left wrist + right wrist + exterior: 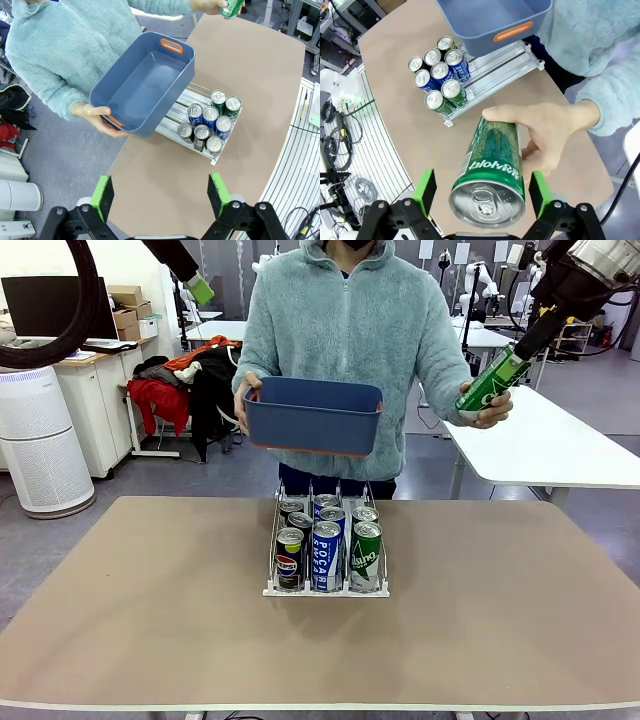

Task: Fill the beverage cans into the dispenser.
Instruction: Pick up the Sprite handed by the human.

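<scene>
Front view, eight cans [325,545] racked (dispenser [272,586]), one green can [493,382] handed

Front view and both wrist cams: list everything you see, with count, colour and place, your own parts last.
Cans in dispenser: eight; black, blue-and-white, green; three lanes, near end.
Dispenser: one, clear-and-white, table middle.
Green can: one, in the person's hand, between the right gripper's pads.
Bin: one, dark blue, orange handles, empty, held above the dispenser's far end.
Table: one, tan.
Left gripper: open, high over the table.
Right gripper: open around the green can.
</scene>
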Robot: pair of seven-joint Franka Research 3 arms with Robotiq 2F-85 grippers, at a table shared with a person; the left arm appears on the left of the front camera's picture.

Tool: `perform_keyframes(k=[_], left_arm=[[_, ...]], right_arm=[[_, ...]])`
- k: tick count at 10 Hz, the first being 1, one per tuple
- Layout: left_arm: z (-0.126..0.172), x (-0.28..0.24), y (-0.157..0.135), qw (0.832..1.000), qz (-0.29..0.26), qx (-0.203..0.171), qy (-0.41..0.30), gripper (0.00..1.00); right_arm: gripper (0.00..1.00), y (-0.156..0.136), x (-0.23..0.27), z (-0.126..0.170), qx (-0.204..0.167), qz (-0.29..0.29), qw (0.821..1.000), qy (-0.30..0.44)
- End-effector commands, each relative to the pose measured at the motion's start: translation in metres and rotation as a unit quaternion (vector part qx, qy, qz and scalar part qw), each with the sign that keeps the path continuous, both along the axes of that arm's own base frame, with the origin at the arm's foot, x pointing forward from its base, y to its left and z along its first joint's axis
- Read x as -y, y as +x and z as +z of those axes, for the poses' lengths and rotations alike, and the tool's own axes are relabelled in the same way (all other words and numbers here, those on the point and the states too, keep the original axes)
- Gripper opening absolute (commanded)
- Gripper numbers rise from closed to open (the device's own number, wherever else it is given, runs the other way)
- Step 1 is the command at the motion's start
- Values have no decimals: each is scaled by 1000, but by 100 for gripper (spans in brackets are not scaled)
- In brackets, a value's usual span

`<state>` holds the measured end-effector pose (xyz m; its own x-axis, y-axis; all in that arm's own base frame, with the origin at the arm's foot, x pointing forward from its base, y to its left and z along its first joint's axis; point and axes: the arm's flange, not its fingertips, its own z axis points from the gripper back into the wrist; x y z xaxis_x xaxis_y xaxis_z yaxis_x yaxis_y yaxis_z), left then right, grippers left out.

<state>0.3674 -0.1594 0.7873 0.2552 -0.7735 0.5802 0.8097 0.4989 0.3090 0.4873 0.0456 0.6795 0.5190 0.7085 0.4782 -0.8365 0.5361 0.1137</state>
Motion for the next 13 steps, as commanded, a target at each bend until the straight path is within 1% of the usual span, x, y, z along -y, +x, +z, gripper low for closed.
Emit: perform_keyframes(k=[1, 2, 3, 4, 8, 10, 11, 12, 13], left_arm=[[0, 0, 0, 1000, 0, 2, -1, 100], [0, 0, 0, 1000, 0, 2, -1, 100], [0, 0, 0, 1000, 0, 2, -1, 100], [0, 0, 0, 1000, 0, 2, -1, 100], [0, 0, 0, 1000, 0, 2, -1, 100], [0, 0, 0, 1000, 0, 2, -1, 100], [0, 0, 0, 1000, 0, 2, -1, 100], [0, 0, 0, 1000, 0, 2, -1, 100], [0, 0, 0, 1000, 0, 2, -1, 100]], right_arm=[[40, 1, 3, 3, 7, -5, 1000, 8], [0, -1, 2, 2, 13, -6, 1000, 10], [38, -3, 0, 2, 17, -8, 1000, 10], [0, -3, 1, 4, 21, -6, 1000, 5], [0, -5, 1, 6, 35, 5, 999, 18], [0, -7, -2, 6, 53, 7, 998, 25], [0, -6, 0, 8, 49, 20, 998, 27], [0, -5, -2, 9, 55, 1, 998, 38], [44, -3, -3, 13, 47, -46, 996, 61]])
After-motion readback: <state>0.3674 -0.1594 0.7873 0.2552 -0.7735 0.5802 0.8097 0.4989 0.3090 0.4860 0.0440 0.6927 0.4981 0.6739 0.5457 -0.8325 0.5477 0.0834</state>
